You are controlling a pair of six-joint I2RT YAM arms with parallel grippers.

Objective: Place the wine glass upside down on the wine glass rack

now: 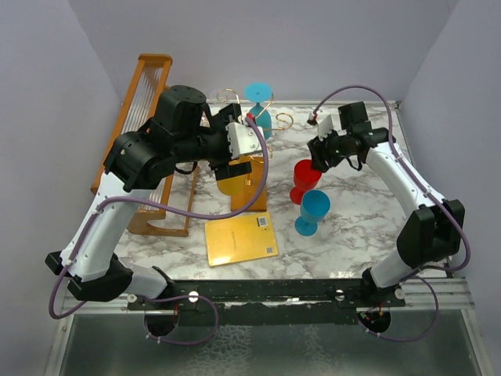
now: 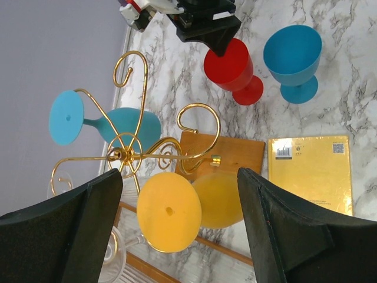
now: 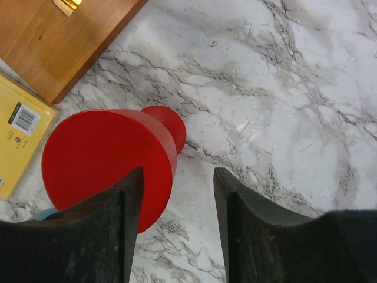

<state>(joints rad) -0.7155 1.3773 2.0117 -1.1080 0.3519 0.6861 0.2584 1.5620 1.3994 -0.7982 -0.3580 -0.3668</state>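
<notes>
top external: two of four colored glasses are racked. a blue glass (image 1: 259,106) and a yellow glass (image 1: 233,178) hang foot-up on the gold wire rack (image 1: 254,196). a red glass (image 1: 304,180) and a second blue glass (image 1: 313,210) stand upright on the marble table (image 1: 360,227), between plain pale walls (image 1: 258,39).

left wrist: the left gripper (image 2: 177,177) gapes wide and empty, facing the yellow glass.

right wrist: the right gripper (image 3: 178,174) straddles the red glass's rim, jaws apart, not yet pinching. lifting, flipping and hanging are left to do.

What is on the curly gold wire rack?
A blue wine glass and a yellow wine glass hang upside down on the gold wire rack. From above, the left arm hides part of it.
</notes>
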